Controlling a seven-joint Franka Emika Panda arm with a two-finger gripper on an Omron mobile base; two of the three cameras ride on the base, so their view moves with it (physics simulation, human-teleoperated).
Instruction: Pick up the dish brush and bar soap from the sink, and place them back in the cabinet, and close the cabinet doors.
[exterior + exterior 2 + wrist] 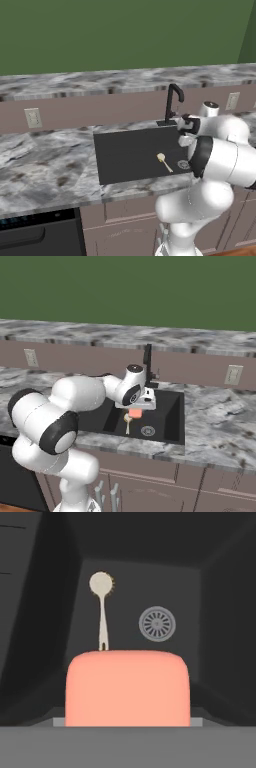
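**Soap in the jaws above the sink, brush on the basin floor**

The arm reaches over the marbled grey surface [45,165] and hangs its gripper [135,412] above the black sink [125,155]. The jaws stand fairly wide and are closed on the bar soap [135,413], a salmon-pink block that pokes out below the white hand in the right base view. In the hand view the bar soap [128,688] sits large and close in the foreground, clear of the basin floor behind it.

The dish brush [164,162] lies flat on the bottom of the sink, pale cream against the black. In the hand view the dish brush [102,607] shows its round head farthest from the camera and its thin handle running straight back towards the soap, whose upper edge hides the handle's end. The round metal drain [157,623] is just beside the brush, not touching it. In the right base view the drain [147,430] is near the front wall of the basin, with the brush [127,423] to its left, under the gripper.

The slim black faucet [173,102] rises at the back edge of the sink, close by the arm's wrist. Two pale wall outlets [33,118] sit on the brown backsplash.
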